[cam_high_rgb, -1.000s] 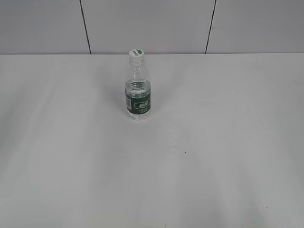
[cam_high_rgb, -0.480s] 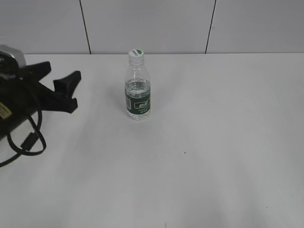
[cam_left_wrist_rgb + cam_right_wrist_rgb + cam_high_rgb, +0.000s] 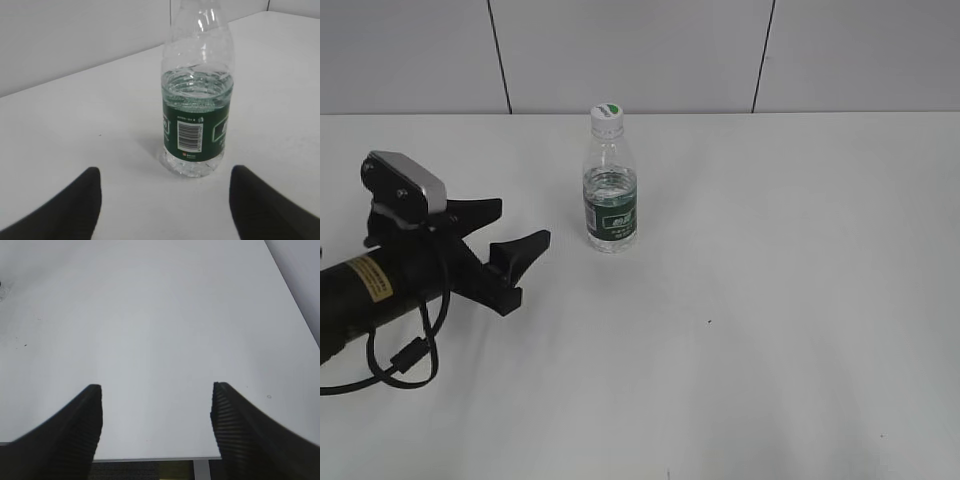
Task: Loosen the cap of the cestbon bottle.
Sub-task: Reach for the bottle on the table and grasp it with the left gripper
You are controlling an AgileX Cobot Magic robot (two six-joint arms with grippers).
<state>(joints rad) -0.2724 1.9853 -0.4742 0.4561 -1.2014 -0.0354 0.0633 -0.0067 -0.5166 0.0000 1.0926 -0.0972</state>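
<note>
The bottle [image 3: 611, 190] stands upright on the white table [image 3: 770, 300], a little left of centre in the upper half of the exterior view, with its white cap [image 3: 607, 115] screwed on top and a green mark on the cap. A dark green label band wraps the lower body, and the water line sits just above the band.

The left gripper [image 3: 515, 228] comes in from the lower left of the exterior view, its jaws spread wide and empty, pointing toward the bottle but apart from it. A grey camera block [image 3: 405, 185] sits on top of the arm, and a black cable [image 3: 405, 360] loops beneath it.

The left wrist view shows what the exterior view cannot: a barcode on the label, and the bottle [image 3: 197, 105] a little right of centre ahead of the left gripper [image 3: 165, 200], whose two dark fingertips [image 3: 75, 205] sit in the bottom corners with bare table between them and the bottle. The cap is cut off by the top edge of this view.

The right gripper [image 3: 157, 412] appears only in the right wrist view, jaws spread and holding nothing, above bare table near its front edge. The exterior view does not show this arm at all
</note>
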